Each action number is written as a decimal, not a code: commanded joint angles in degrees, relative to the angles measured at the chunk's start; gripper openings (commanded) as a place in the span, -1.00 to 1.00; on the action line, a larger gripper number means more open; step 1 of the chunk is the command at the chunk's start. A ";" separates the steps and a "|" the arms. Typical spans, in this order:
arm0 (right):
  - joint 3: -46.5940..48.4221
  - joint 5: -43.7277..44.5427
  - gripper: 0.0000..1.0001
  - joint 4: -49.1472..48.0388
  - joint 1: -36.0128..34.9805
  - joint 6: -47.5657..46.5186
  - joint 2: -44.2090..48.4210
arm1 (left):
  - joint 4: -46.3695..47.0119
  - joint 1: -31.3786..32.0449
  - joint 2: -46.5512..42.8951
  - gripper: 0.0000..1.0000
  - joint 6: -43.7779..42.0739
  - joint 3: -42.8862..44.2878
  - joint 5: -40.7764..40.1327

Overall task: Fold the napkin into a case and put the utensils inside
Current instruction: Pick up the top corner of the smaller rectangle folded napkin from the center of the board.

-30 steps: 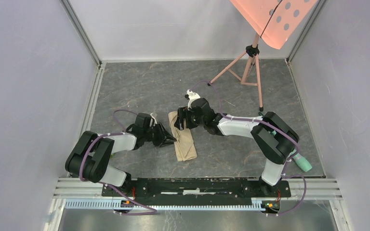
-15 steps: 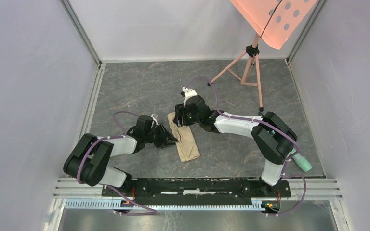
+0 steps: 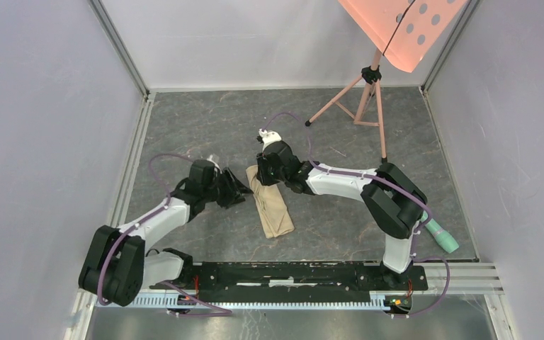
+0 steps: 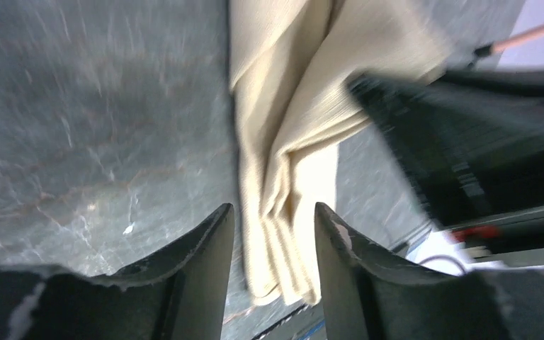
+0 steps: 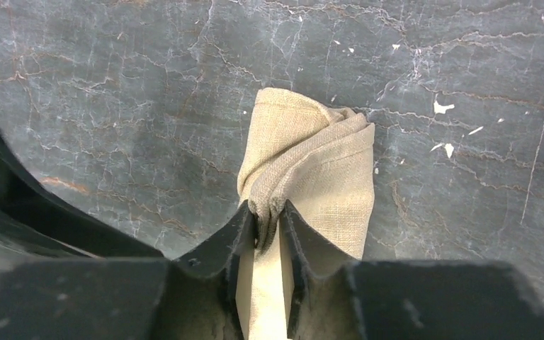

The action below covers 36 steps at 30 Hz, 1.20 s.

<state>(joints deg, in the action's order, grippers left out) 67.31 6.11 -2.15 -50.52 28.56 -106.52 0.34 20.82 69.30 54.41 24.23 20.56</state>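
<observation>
The beige napkin (image 3: 273, 210) lies on the grey table as a long narrow folded strip, the case shape, running from the middle toward the near edge. My right gripper (image 3: 263, 178) is at the strip's far end. In the right wrist view it (image 5: 268, 210) is shut on a bunched fold of the napkin (image 5: 312, 149). My left gripper (image 3: 239, 190) hovers just left of the strip. In the left wrist view its jaws (image 4: 273, 210) stand open, and the layered cloth (image 4: 290, 142) shows beyond the gap, untouched. The utensils are out of view.
A pink tripod stand (image 3: 368, 95) with a perforated pink board (image 3: 400, 28) stands at the back right. A mint-green cylinder (image 3: 442, 237) lies beside the right arm's base. Grey walls close in the table on three sides.
My right gripper has shut on the far end of the napkin. My left gripper has opened and lifted a little, just beside the cloth.
</observation>
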 commanded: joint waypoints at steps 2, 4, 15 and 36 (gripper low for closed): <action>2.36 0.45 -0.80 -1.61 -0.16 -0.02 -0.97 | -15.43 -2.84 1.21 0.14 -12.09 14.49 -7.02; 1.51 -0.19 -0.99 -2.75 0.12 0.84 -0.66 | -20.89 -2.82 6.84 0.14 -15.82 22.21 -7.17; -7.54 -11.22 -1.00 -14.40 4.97 11.80 -0.10 | -33.68 1.68 26.06 -0.03 -28.88 43.43 -12.57; -9.30 -13.23 -0.99 -16.36 6.18 12.40 0.62 | -28.66 11.70 29.47 -0.39 -36.04 44.51 -28.32</action>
<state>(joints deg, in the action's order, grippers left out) 58.35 -6.44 -16.27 -44.45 40.71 -106.98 -30.98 32.38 99.09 21.10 67.02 -5.19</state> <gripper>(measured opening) 0.022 0.291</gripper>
